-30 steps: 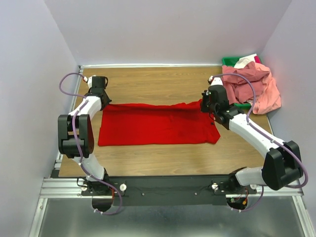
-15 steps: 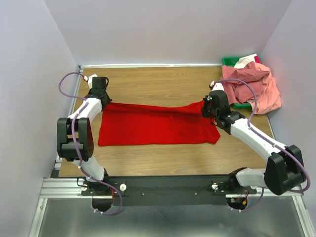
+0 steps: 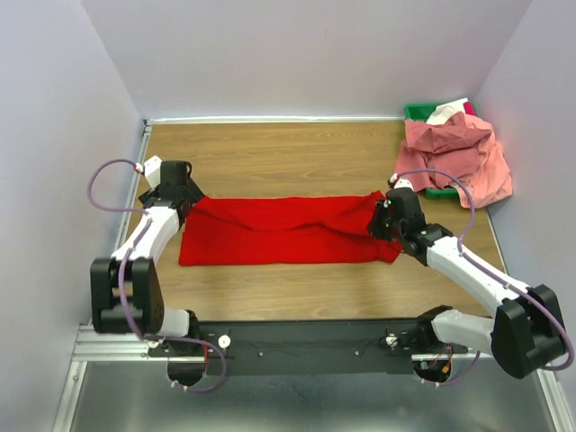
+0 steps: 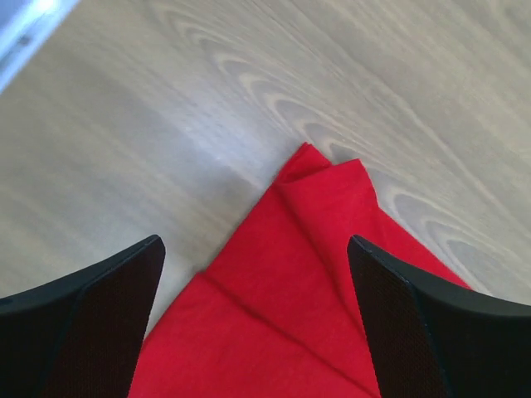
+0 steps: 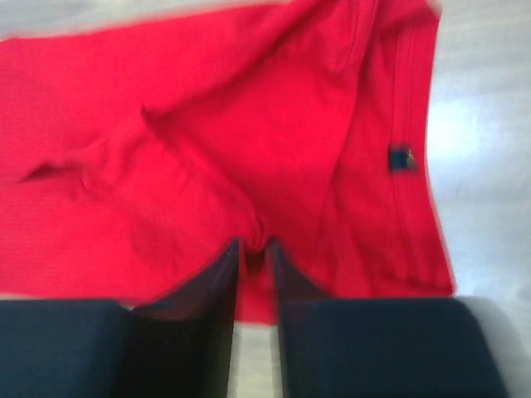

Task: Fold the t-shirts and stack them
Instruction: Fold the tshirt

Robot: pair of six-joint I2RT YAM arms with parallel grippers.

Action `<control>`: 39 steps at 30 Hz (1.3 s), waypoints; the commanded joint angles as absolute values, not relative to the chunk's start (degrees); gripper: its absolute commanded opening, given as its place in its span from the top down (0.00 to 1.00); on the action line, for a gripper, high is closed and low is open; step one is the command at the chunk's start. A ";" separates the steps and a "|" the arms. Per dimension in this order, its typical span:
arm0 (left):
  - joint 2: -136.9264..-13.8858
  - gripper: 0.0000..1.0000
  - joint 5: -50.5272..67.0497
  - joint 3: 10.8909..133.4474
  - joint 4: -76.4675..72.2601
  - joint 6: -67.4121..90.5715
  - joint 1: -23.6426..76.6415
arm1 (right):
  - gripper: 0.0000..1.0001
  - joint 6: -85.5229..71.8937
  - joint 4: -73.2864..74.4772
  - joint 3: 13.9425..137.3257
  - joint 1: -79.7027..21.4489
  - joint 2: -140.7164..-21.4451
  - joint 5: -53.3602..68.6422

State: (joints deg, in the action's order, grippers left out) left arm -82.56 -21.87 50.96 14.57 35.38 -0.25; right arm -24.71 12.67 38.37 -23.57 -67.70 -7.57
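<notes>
The bright red t-shirt (image 3: 288, 229) lies as a long folded band across the middle of the table, its left corner (image 4: 307, 274) flat on the wood. My left gripper (image 3: 183, 194) hovers over that corner, and in its wrist view the gripper (image 4: 253, 245) stands wide open with nothing held. My right gripper (image 3: 382, 217) sits at the shirt's right end. In the right wrist view the shirt (image 5: 207, 149) is blurred, and this gripper (image 5: 255, 249) has its jaws a little apart, a small ridge of red cloth between the tips. Salmon pink t-shirts (image 3: 459, 157) are heaped at the back right.
A green bin (image 3: 418, 112) sits under the pink heap in the back right corner, with a bit of white cloth (image 3: 447, 112) on it. Bare wood (image 3: 288, 153) lies behind the red shirt, and a strip (image 3: 288, 288) lies in front of it.
Both grippers came toward the near side, the right one also down, laying the shirt's lifted far edge flat. The left jaws opened wide and let go; the right jaws parted slightly.
</notes>
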 commanded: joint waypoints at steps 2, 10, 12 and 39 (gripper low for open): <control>-68.50 0.01 -28.04 49.48 19.76 46.13 -0.18 | 0.43 -29.62 19.59 35.07 -23.82 -59.71 -2.90; -70.48 0.01 -13.81 51.85 13.72 42.54 2.46 | 0.00 -29.36 20.21 36.98 -23.91 -55.89 -4.92; -75.04 0.01 -11.69 54.66 12.57 42.10 6.57 | 0.00 -30.06 20.04 39.19 -23.91 -60.00 -4.31; -105.47 0.02 -11.60 64.42 15.02 37.62 20.22 | 0.00 -36.74 8.53 48.08 -23.82 -97.29 -2.72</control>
State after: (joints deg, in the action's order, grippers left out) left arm -103.48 -9.39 63.99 13.06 38.81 20.43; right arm -35.18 7.66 50.94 -23.57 -94.61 -1.04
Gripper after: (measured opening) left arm 0.985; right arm 0.997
